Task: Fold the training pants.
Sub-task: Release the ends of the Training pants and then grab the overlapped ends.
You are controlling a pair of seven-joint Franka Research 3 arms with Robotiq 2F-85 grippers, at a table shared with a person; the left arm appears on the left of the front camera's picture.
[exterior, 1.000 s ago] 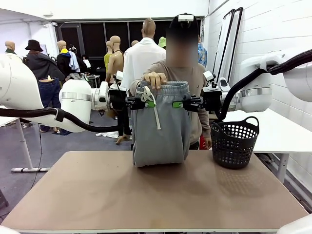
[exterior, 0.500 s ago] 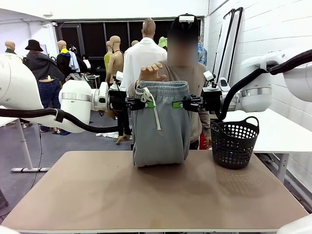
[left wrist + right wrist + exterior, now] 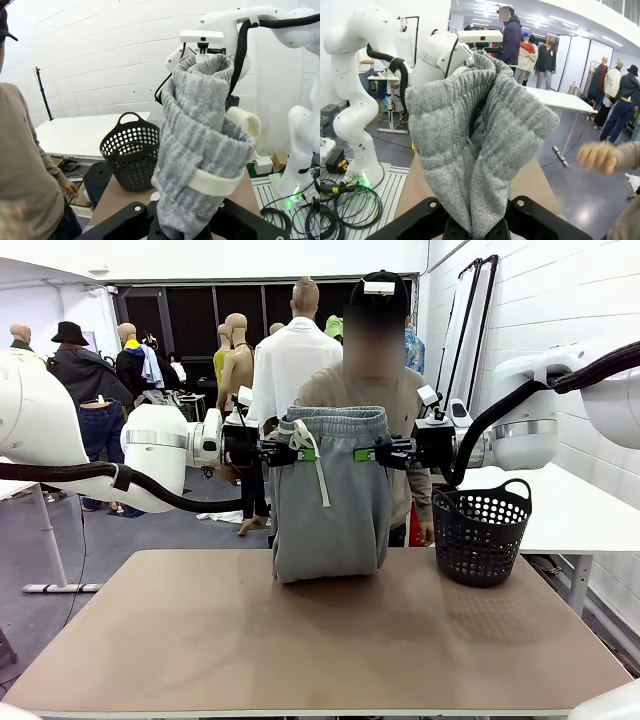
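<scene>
Brown table top stretches out in front of me, and over its far side hang the training pants. They are light grey and soft. They are held up by the top and hang down in one fat bundle. The low end looks to rest on the table.

The bunched waistband is at the top, and a long white drawstring dangles down the front. The left gripper pinches the waistband on its side, squeezed tight on the cloth. The right gripper pinches the other side the same way. Both white arms reach in level, one from each side.

Just behind the pants stands a person in a tan top. A black basket full of little holes sits on the table to the right, apart from the pants.
</scene>
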